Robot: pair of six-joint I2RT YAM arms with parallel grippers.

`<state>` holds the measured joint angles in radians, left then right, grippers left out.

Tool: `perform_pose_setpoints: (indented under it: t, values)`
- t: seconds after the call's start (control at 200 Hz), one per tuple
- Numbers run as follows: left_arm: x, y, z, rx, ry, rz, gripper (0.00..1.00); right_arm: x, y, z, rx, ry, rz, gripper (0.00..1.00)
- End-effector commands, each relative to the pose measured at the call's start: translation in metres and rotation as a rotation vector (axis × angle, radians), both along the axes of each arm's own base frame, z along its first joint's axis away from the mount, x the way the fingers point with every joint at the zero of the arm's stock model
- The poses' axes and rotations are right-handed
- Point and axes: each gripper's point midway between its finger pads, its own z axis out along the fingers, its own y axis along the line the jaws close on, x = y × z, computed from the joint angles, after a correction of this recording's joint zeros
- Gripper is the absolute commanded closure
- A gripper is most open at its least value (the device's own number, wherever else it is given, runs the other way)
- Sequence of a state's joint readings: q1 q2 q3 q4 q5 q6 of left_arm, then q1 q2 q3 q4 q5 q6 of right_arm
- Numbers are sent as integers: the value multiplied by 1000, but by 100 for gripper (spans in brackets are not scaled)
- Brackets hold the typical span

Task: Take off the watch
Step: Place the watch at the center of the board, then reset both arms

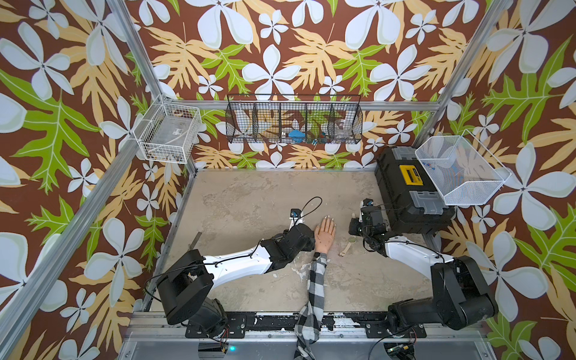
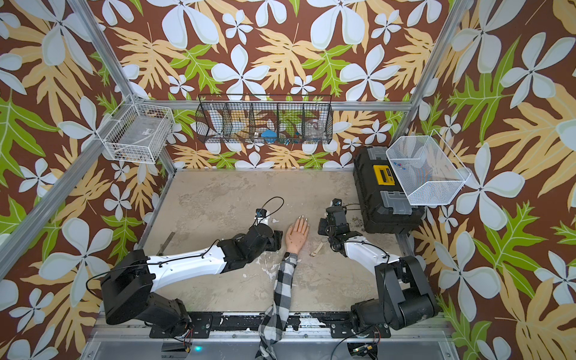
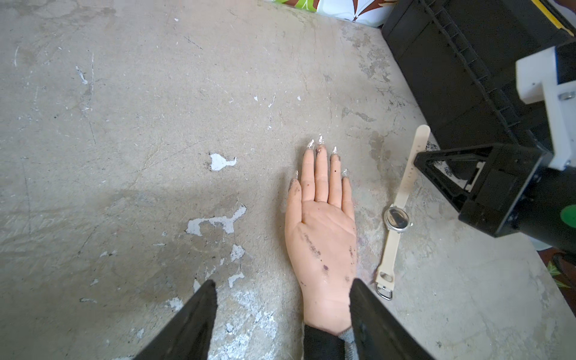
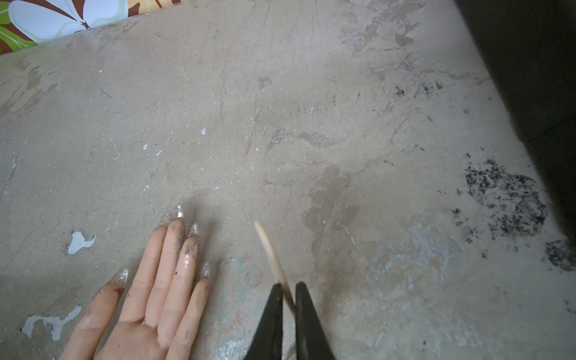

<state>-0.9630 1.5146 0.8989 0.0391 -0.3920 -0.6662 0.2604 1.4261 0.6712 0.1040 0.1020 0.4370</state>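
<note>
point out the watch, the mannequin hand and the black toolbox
watch (image 3: pixel 397 219): left wrist view, on its round face
mannequin hand (image 3: pixel 324 237): left wrist view, on the palm
black toolbox (image 1: pixel 394 190): in a top view, on its black lid

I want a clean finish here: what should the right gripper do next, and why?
Probably open wider, then lift straight up. The watch still hangs by its strap beside the mannequin hand, off its wrist, while the right gripper has jaws barely parted around the strap; moving sideways now might drag it.
</note>
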Motion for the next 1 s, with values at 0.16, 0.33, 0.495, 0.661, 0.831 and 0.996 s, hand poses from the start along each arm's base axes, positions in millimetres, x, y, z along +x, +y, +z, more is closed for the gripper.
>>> perform_pose_setpoints:
  t: [0.16, 0.33, 0.495, 0.661, 0.831, 0.996]
  values:
    - [4, 0, 17, 5, -30, 4, 30, 4, -3, 10, -4, -26, -6, 48]
    - [13, 12, 37, 4, -62, 36, 26, 3, -6, 29, -8, -49, -17, 0]
    - [31, 54, 59, 33, -107, 134, 16, -3, -11, 55, -4, -77, -22, 0]
    - [52, 121, 82, 83, -179, 308, 6, -4, -14, 86, 3, -152, -19, 0]
    - [58, 194, 104, 179, -370, 497, 0, -1, -40, 107, -119, -265, -113, 0]
    - [35, 261, 107, 250, -568, 661, 0, -14, -74, 118, -268, -491, -235, 0]
